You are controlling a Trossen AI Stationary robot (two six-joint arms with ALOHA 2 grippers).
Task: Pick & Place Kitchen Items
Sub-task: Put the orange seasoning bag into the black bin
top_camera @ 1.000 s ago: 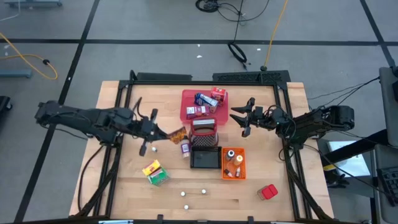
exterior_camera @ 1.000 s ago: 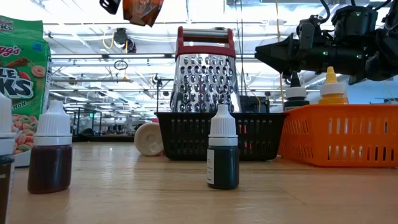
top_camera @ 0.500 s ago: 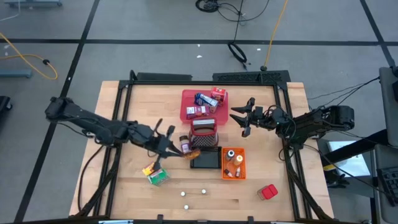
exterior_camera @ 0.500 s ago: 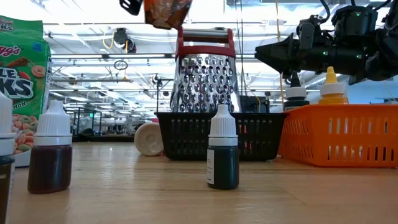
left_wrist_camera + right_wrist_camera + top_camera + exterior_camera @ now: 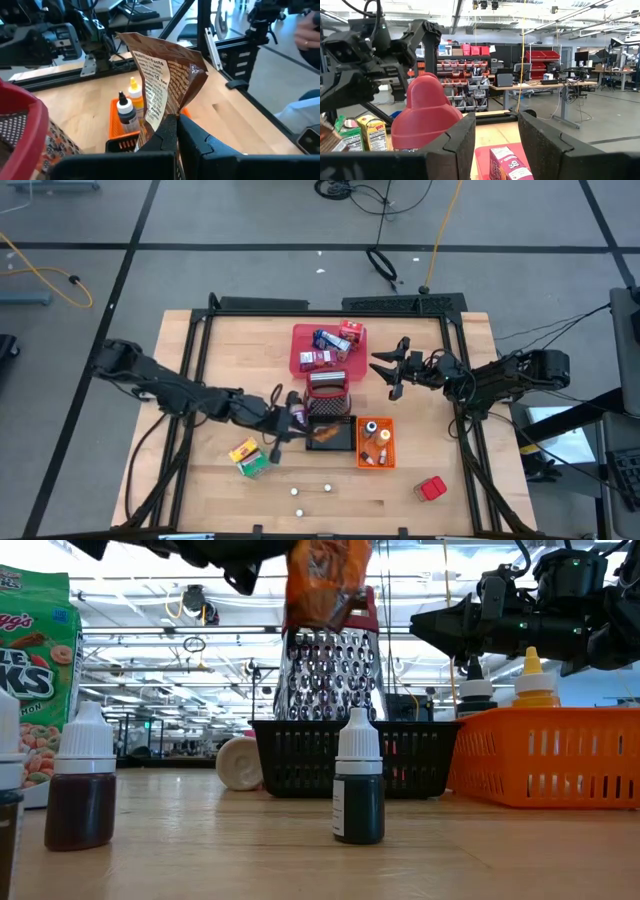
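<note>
My left gripper [image 5: 296, 426] reaches in from the table's left and is shut on a brown and orange pouch [image 5: 322, 432], held in the air over the black wire basket [image 5: 330, 442]. The low view shows the pouch [image 5: 326, 582] high in front of the steel grater [image 5: 330, 670]. In the left wrist view the pouch [image 5: 165, 75] stands out ahead of my left gripper [image 5: 178, 135]. My right gripper [image 5: 391, 370] hovers open and empty right of the red tray [image 5: 298, 352]; between its fingers in the right wrist view [image 5: 495, 137] a pink box shows, lying in the tray beyond. My left gripper pinches one end of the pouch [image 5: 169, 119] between its two shut fingers. The fingers come nearly level from the table's left. The pouch juts forward past the fingertips, lifted clear, over the black basket.
The grater [image 5: 328, 390] stands at the basket's far side. An orange bin [image 5: 375, 442] with bottles sits right of the basket. Boxes lie in the red tray. A dark bottle [image 5: 297, 418], yellow-green boxes [image 5: 250, 457], a red pack [image 5: 430, 488] and small white-capped bottles are on the table.
My left gripper has carried the pouch toward the table's right and near edges and downward, from left of the grater to above the black basket. The pouch stays clear of the table throughout.
</note>
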